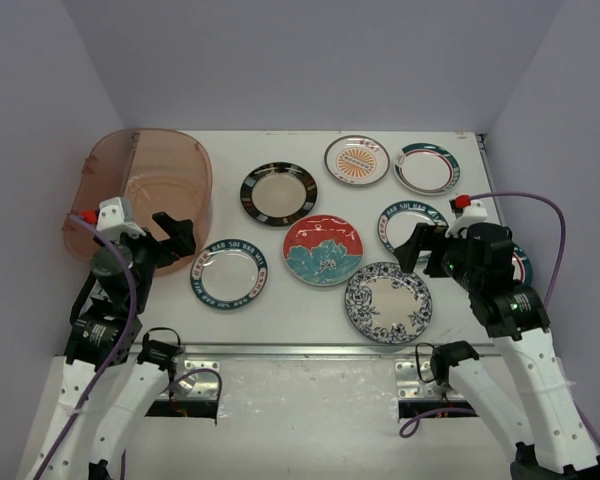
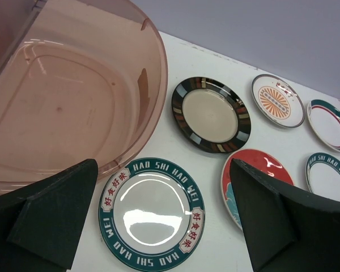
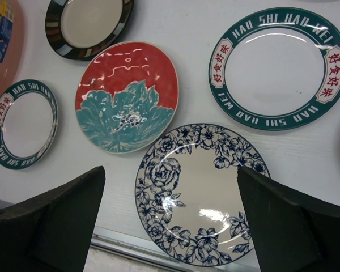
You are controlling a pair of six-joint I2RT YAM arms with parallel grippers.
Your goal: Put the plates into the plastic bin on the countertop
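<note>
Several small patterned plates lie flat on the white countertop (image 1: 300, 315). My left gripper (image 1: 165, 243) hangs open above a teal-rimmed lettered plate (image 2: 150, 212), next to the empty reddish plastic bin (image 1: 180, 160). My right gripper (image 1: 427, 250) is open too, over the blue floral plate (image 3: 198, 192). Between them lies the red-and-teal floral plate (image 1: 323, 249). Farther back are the black-rimmed plate (image 1: 278, 194), the orange sunburst plate (image 1: 357, 160) and the green-and-red rimmed plate (image 1: 425, 167). A second teal lettered plate (image 3: 279, 68) lies by the right arm. Neither gripper holds anything.
The bin (image 2: 153, 73) stands at the back left corner, its rim close to the left fingers (image 2: 51, 218). A metal rail (image 1: 290, 348) runs along the countertop's front edge. Another plate (image 1: 521, 262) shows partly behind the right arm. Purple walls enclose the back and sides.
</note>
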